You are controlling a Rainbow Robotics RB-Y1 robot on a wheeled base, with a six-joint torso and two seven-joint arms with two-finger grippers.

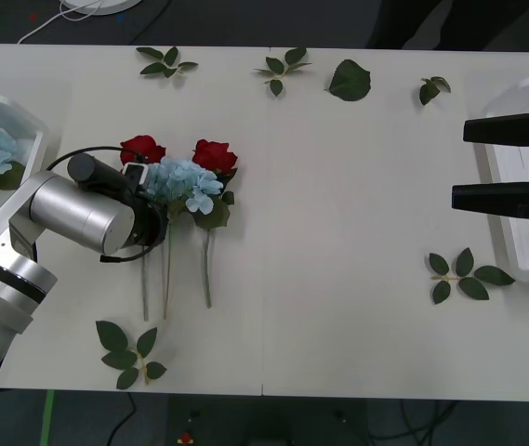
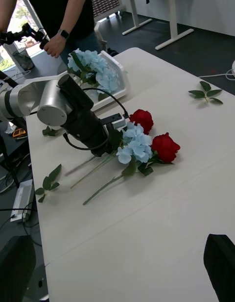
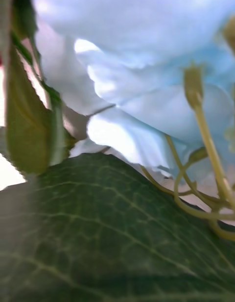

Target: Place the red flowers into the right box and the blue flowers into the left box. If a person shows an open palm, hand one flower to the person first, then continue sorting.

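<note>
Lying between two red roses (image 1: 214,153), fluffy pale-blue hydrangea (image 1: 182,182), left hand (image 1: 152,200) at it, grip unclear

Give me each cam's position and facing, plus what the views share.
Front: above the arms, looking down at the table; left arm reaching at the blue flower, right gripper at the right box.
Right wrist: looks across the table at the left arm, two red flowers and the left box.
Left wrist: pressed against blue petals and a leaf.
Shared: that blue flower appears in all three.
</note>
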